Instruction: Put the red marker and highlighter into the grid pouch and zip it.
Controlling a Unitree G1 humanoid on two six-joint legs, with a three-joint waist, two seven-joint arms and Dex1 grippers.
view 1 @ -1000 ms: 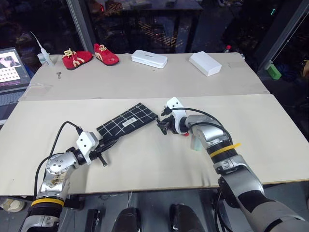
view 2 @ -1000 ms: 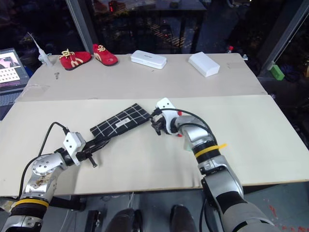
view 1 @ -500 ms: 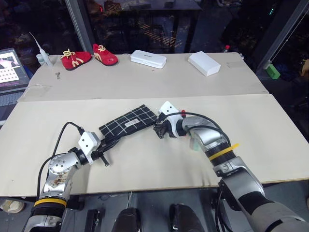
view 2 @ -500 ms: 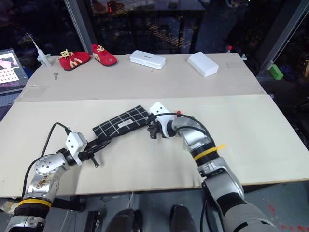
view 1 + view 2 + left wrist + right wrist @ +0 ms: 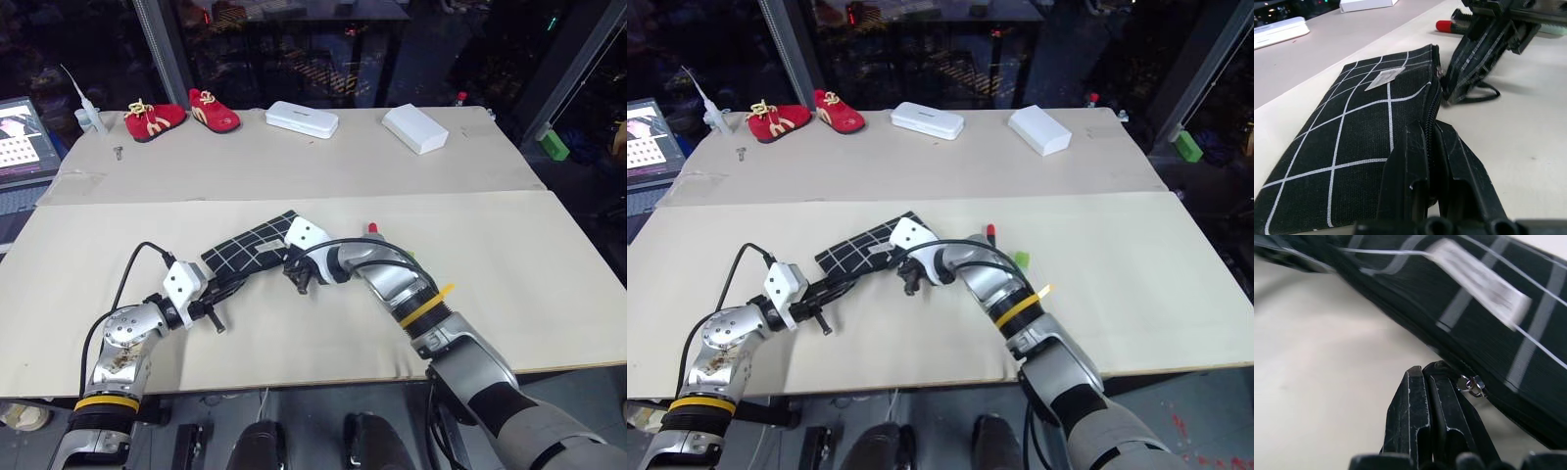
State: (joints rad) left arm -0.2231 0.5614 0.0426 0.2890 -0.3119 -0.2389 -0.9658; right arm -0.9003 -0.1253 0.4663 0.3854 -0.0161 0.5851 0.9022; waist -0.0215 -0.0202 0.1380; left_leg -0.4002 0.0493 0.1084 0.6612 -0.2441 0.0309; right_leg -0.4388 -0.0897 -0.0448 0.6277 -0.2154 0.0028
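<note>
The grid pouch (image 5: 253, 249) lies flat on the near table board (image 5: 549, 284), left of centre, its long axis running from near-left to far-right. The left gripper (image 5: 1430, 147) has its fingers pressed together on the pouch's near-left end, at the zipper edge; this appears to anchor the fabric so the zipper can be drawn along it. The right gripper (image 5: 1432, 382) sits at the zipper line partway along the pouch, fingers pinched narrow, the metal zipper slider (image 5: 1470, 384) just beside their tips. Whether the pull cord (image 5: 1484, 93) is caught between them cannot be told.

The red marker (image 5: 371, 230) lies on the board to the right of the pouch, behind the right forearm, outside the pouch. The highlighter (image 5: 1021, 259) lies just beside it. Both items are still to be loaded, so the zipper work here is judged to be opening, not closing.

On the far board stand two white cases (image 5: 303, 118) and a pair of red shoes (image 5: 181, 113), well apart from the work.
</note>
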